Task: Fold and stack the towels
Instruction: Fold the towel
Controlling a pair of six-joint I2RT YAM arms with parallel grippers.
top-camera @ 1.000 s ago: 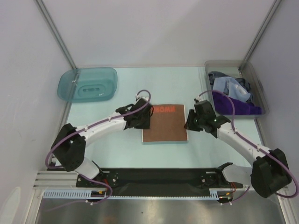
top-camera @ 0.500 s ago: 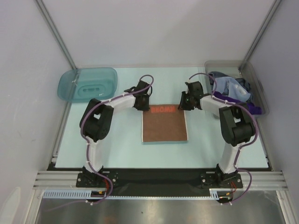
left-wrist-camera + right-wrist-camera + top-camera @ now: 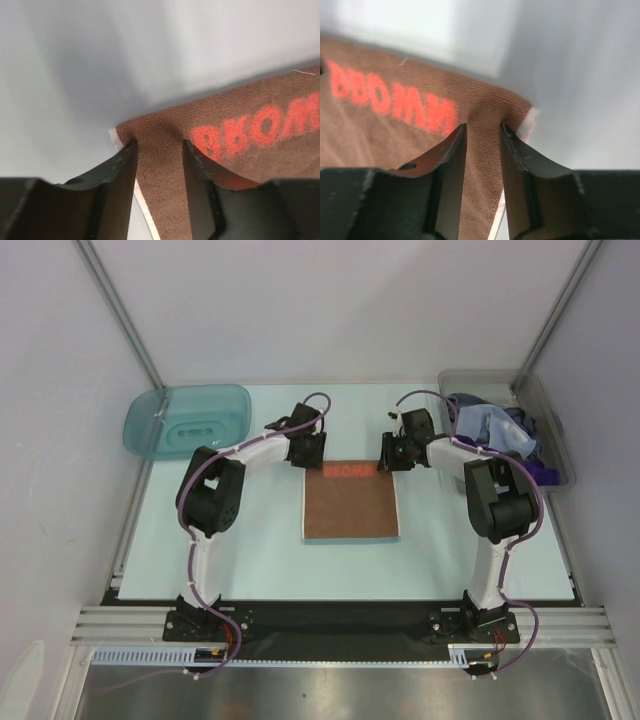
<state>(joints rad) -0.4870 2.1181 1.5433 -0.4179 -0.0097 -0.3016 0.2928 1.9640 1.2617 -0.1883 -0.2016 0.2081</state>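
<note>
matt ribbed cloth towel [image 3: 350, 505], translucent plastic tray [image 3: 140, 422]

1. Brown printed cloth towel [image 3: 351, 508] lies centrally, left gripper [image 3: 310, 461] and right gripper [image 3: 386, 461] at its far corners.
2. Teal plastic tray [image 3: 140, 432] sits far left.
3. Clear grey bin [image 3: 561, 440], far right, holds crumpled towels [image 3: 492, 426].

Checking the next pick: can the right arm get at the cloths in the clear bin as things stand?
Probably yes. The cloths lie in an open-topped bin just beside the right gripper, nothing between. But its fingers straddle a corner of the brown towel, so it must leave that first.
</note>
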